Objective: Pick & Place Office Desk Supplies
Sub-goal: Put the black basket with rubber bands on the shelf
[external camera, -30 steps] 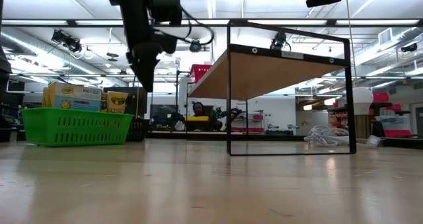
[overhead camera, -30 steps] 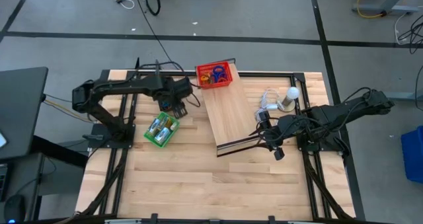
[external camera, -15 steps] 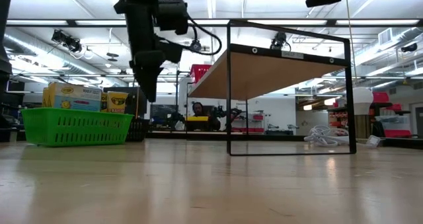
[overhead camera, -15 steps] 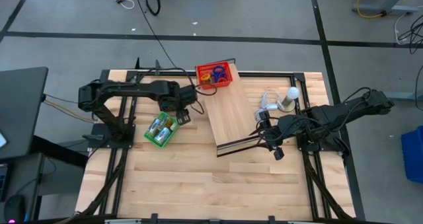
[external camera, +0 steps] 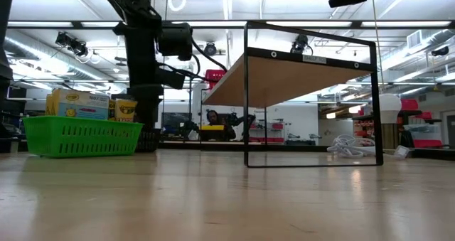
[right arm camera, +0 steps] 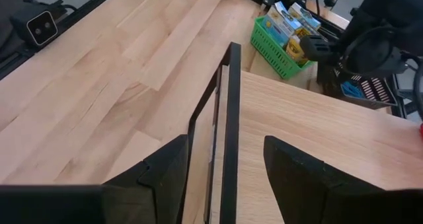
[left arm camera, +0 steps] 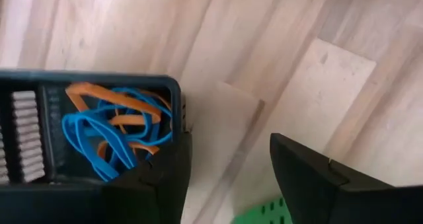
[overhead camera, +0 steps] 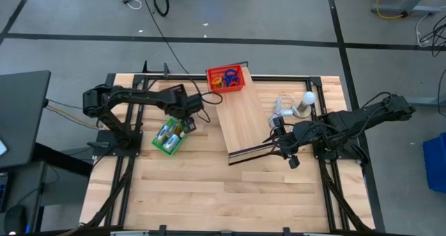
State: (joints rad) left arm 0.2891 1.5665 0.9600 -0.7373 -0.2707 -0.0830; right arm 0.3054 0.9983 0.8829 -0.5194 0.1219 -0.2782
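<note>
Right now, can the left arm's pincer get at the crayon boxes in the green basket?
Probably yes. The left pincer hangs open right beside the green plastic basket, and the yellow-and-green crayon boxes stand uncovered in it, with nothing between them.

Blue and orange loops (left arm camera: pixel 106 135) lie tangled in a heap inside a dark tray. Yellow-and-green crayon boxes (overhead camera: pixel 169 134) stand upright, packed side by side in a green basket (overhead camera: pixel 162 146) on the table's left half, near the left edge.
</note>
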